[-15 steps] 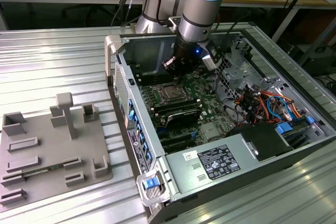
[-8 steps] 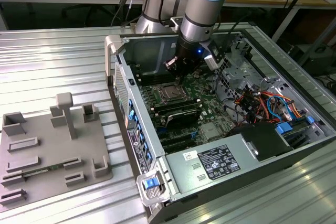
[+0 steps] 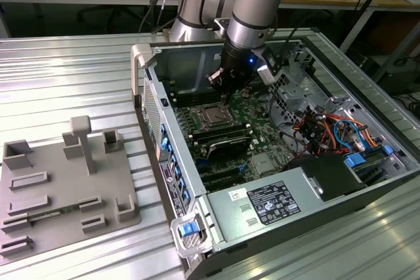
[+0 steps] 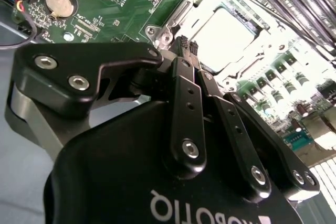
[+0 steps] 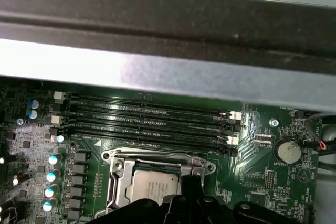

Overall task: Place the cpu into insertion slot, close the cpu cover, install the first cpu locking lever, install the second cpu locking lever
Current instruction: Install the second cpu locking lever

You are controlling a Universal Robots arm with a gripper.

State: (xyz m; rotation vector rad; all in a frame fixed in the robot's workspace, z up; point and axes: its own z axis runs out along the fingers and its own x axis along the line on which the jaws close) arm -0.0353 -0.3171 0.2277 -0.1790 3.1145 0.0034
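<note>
Your end effector (image 4: 188,45) is pinched down narrow, fingertips together with nothing visible between them, and it sits right at the edge of the CPU socket. In the second wrist view the fingertips (image 4: 182,43) touch or nearly touch the socket's metal frame at the corner nearest the end effector; can't tell if there's real contact. The cpu (image 5: 152,188) is already seated in the socket, silver top up, lying flat just beyond and below the tips. The cpu cover (image 5: 157,157) reads as down over the chip: its frame rings the chip with the centre window open over the metal lid, and in the second wrist view the same frame (image 4: 202,1) lies flat against the board rather than standing up. So, as I judge it, the chip placement and cover steps look done and you're working the socket edge where a locking lever would run; I can't pick out the lever rods cleanly. The key relation: the socket lies directly ahead of the tips, its near frame edge running across the closing line of the fingers. In the exterior view the end effector (image 3: 222,91) hangs just behind the socket (image 3: 214,116) inside the open computer case (image 3: 197,181), memory slots (image 5: 147,119) on the far side of the socket from the tips
</note>
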